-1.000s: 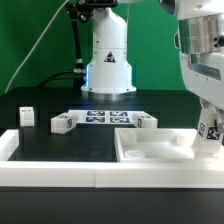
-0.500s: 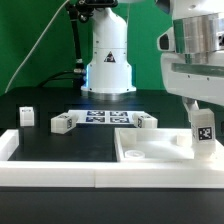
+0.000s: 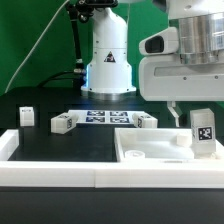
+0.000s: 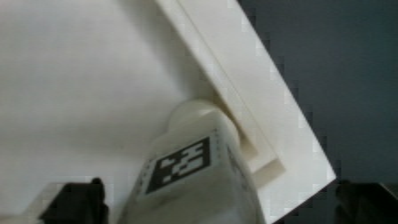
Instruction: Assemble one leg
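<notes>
A green backdrop stands behind a black table (image 3: 40,100) fenced by a white rail (image 3: 60,172), with the arm's white base (image 3: 108,60) at the back. The gripper (image 3: 186,112) hangs with its fingers spread at the top of the leg (image 3: 203,133), which stands upright on the white panel (image 3: 150,147), tag facing out. Three more small white blocks (image 3: 64,123) lie well off from the gripper, beside the marker board (image 3: 103,117).
</notes>
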`<state>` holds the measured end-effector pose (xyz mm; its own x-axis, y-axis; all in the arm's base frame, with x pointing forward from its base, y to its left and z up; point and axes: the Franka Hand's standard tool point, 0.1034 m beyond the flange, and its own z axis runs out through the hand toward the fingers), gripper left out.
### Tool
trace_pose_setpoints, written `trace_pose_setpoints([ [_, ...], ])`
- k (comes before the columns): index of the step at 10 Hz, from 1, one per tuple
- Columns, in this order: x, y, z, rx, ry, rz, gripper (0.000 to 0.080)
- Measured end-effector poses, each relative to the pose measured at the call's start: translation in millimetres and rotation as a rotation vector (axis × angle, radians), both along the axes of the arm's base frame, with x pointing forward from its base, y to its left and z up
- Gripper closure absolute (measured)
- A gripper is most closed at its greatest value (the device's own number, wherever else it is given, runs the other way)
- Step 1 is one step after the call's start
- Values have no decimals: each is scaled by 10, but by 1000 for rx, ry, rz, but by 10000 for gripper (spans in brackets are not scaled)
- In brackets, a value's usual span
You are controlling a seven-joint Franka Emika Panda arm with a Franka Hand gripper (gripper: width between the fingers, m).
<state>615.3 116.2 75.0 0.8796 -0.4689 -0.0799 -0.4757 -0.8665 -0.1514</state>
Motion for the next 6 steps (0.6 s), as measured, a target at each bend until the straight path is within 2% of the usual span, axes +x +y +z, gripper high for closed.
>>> trace_pose_setpoints([
  [4, 59, -89, 38, -13, -61, 373, 151],
  [6, 55, -82, 32, -13, -61, 373, 151],
])
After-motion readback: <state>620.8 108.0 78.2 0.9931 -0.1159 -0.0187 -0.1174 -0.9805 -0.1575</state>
